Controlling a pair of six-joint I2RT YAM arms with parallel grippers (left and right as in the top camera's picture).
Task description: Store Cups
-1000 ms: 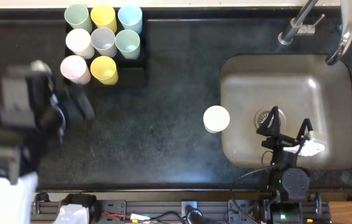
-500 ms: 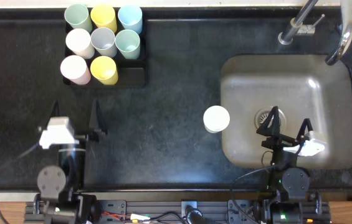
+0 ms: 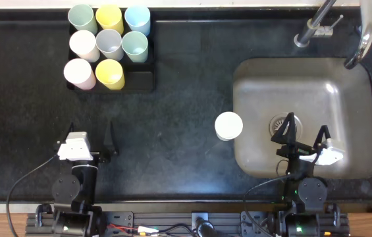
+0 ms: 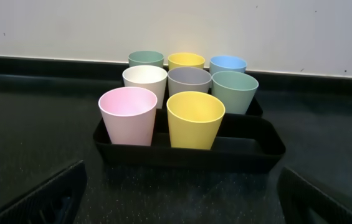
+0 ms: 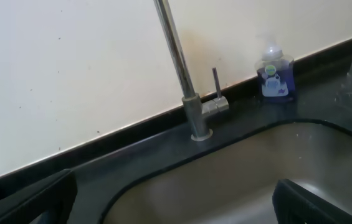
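Eight cups racked in the tray, and one white cup out on the worktop beside the sink.

The black tray sits at the back left of the dark worktop. It holds eight cups in three rows, with a pink cup and a yellow cup in front and the slot next to them bare. The lone white cup stands just beside the sink, at its left rim. The left gripper faces the tray from well apart, wide open and empty. The right gripper is over the sink basin, also wide open with nothing held, facing the faucet.
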